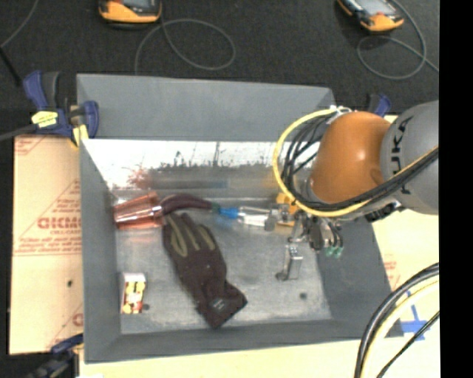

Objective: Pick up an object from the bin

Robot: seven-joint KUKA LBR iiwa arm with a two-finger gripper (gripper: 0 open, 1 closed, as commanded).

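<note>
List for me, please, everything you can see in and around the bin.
bin: one, grey metal, centre of view
glove: one, dark brown, flat in the bin's middle, cuff toward the near wall
cup: one, copper-pink, on its side, back left, by the glove's fingertips
clear tube: one, clear with a blue part, along the back wall
small box: one, white, yellow and red, near-left corner
handheld devices: two, orange and black, on the dark floor beyond the bin
gripper: one, metallic, over the bin floor right of the glove
orange cover: one, on the wrist, ringed by cables
arm: one, grey, from the right
</note>
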